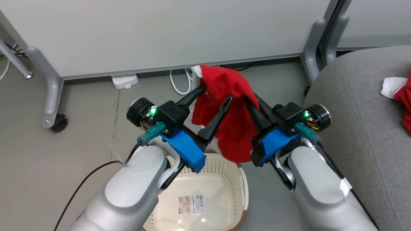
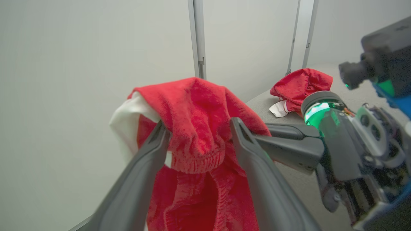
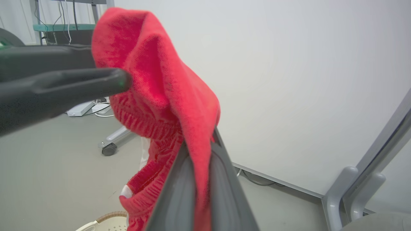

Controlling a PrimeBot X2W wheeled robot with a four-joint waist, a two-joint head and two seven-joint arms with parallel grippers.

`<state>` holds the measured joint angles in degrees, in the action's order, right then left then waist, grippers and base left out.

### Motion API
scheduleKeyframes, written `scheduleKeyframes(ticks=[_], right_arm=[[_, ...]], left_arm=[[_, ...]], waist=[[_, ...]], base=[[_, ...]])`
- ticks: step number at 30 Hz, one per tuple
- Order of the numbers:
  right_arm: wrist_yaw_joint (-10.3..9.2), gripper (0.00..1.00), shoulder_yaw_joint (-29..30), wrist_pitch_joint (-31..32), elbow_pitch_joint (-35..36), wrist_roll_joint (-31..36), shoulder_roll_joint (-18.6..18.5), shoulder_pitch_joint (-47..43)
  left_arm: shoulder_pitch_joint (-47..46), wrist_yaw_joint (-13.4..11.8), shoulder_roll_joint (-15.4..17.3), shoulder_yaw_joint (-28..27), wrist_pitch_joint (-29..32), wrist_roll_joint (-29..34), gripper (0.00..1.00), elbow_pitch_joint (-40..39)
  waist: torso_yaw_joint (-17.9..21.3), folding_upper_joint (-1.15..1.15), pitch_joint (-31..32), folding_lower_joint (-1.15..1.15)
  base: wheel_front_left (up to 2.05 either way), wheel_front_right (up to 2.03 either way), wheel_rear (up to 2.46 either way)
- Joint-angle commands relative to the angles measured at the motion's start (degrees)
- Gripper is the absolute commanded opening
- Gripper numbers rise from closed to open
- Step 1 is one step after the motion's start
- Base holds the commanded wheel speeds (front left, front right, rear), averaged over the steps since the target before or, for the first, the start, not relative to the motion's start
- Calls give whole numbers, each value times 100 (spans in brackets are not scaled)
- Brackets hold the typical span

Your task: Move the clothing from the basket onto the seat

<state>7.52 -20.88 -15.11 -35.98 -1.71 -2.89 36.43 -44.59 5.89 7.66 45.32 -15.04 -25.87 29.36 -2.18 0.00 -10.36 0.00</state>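
A piece of red clothing (image 1: 236, 128) with white trim hangs in the air above the basket (image 1: 224, 166), which is cream with perforated walls. My right gripper (image 1: 257, 110) is shut on the clothing; in the right wrist view the fabric (image 3: 167, 80) is pinched between its jaws (image 3: 200, 150). My left gripper (image 1: 215, 93) is open, its fingers spread with the cloth (image 2: 196, 128) draped between them. To the right is the grey seat (image 1: 353, 112), where another red garment (image 1: 404, 99) lies. The left wrist view shows that garment (image 2: 301, 85) too.
A white partition panel (image 1: 160, 32) stands behind on grey legs, one with a caster (image 1: 59, 123). A power strip (image 1: 125, 80) and white cables (image 1: 181, 81) lie on the floor at its base. The basket floor bears a barcode sticker (image 1: 191, 204).
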Motion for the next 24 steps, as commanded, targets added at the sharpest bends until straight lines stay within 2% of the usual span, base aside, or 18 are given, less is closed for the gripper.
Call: scheduleKeyframes(ticks=[1, 8, 24], right_arm=[[-6, 0, 120, -7, 78, 9, 2, -61], [-6, 0, 677, -7, 481, 104, 2, -200], [-6, 0, 1741, -7, 1641, 364, 4, -875]], left_arm=[[74, -1, 21, 6, -21, 20, 100, -13], [178, 8, 75, 72, -21, 80, 100, -39], [312, -30, 192, 216, -20, 237, 100, -378]], waist=[[78, 0, -35, 0], [502, 0, -132, 0], [1795, 0, -480, 0]], base=[[0, 0, 0], [0, 0, 0], [0, 0, 0]])
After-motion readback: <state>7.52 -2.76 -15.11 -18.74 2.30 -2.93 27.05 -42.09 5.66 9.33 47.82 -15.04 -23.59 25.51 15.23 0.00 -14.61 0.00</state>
